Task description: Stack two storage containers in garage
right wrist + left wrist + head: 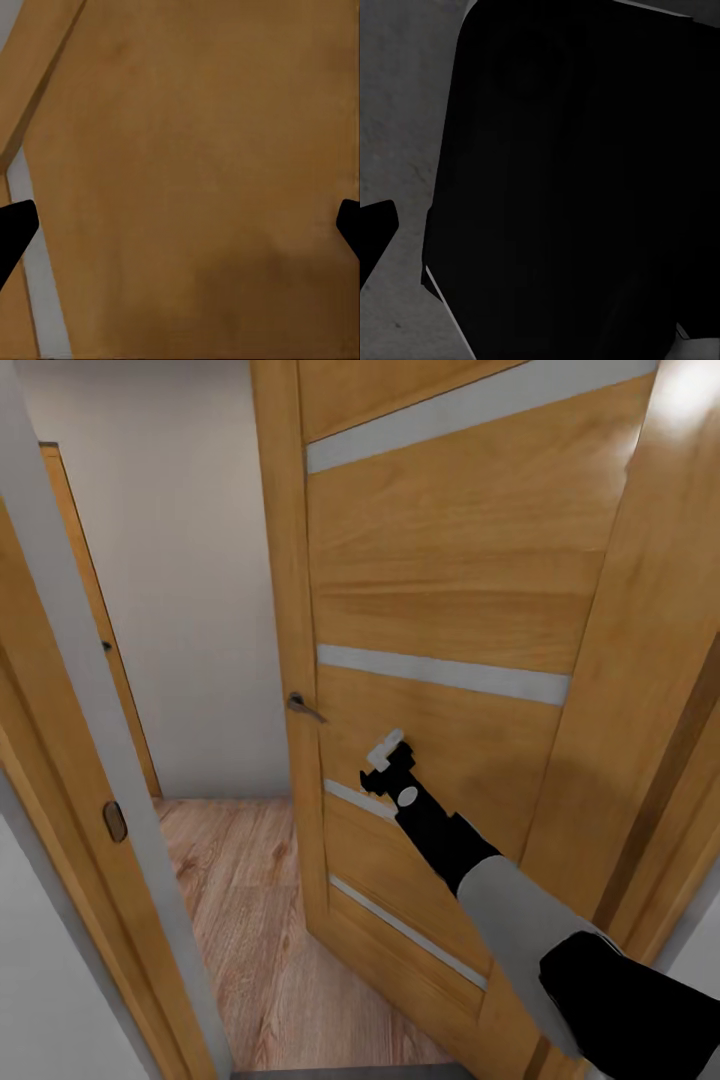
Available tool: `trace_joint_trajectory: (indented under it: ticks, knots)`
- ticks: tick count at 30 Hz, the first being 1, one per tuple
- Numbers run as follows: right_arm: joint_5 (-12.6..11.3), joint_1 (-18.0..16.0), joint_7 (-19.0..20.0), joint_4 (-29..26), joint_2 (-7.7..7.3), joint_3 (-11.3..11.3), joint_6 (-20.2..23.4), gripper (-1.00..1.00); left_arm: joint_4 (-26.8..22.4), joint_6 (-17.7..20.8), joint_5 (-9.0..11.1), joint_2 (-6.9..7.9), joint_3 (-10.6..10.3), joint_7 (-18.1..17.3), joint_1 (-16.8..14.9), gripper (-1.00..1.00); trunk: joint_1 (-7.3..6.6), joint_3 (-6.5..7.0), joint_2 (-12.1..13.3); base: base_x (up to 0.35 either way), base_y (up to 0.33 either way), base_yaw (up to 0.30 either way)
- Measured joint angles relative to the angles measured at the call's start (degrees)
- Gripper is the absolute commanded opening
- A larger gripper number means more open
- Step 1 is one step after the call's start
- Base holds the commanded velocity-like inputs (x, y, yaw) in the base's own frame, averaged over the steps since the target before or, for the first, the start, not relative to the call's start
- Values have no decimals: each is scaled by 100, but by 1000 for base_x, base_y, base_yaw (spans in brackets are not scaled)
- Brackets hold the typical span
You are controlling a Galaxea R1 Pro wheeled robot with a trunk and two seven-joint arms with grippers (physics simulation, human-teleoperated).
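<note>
Head view: right gripper (385,752), fingers spread wide and empty, faces wooden door (440,610) panel just ahead, likely to push it open; left fingers' state unclear.

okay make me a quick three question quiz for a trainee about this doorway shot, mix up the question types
1. True or false: the wooden door stands partly open, with wood plank floor visible past it.
2. Which arm reaches toward the door? A) left B) right
3. Fill in: in the right wrist view, the right tool has its fingertips spread wide, so it is ____.

Key: 1 true; 2 B; 3 open. The right tool sits near the door panel, below the door handle.
</note>
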Motion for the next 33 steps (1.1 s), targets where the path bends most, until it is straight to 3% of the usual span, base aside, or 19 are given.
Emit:
trace_joint_trajectory:
  ticks: [7,33]
  knots:
    - [-169,0,37,-172,0,70,-162,100,0,0,7,1,0,0,0,100,0,0,0,0,0,0]
    - [-205,33,82,-147,0,88,-183,100,0,1,14,7,3,0,0,100,0,0,0,0,0,0]
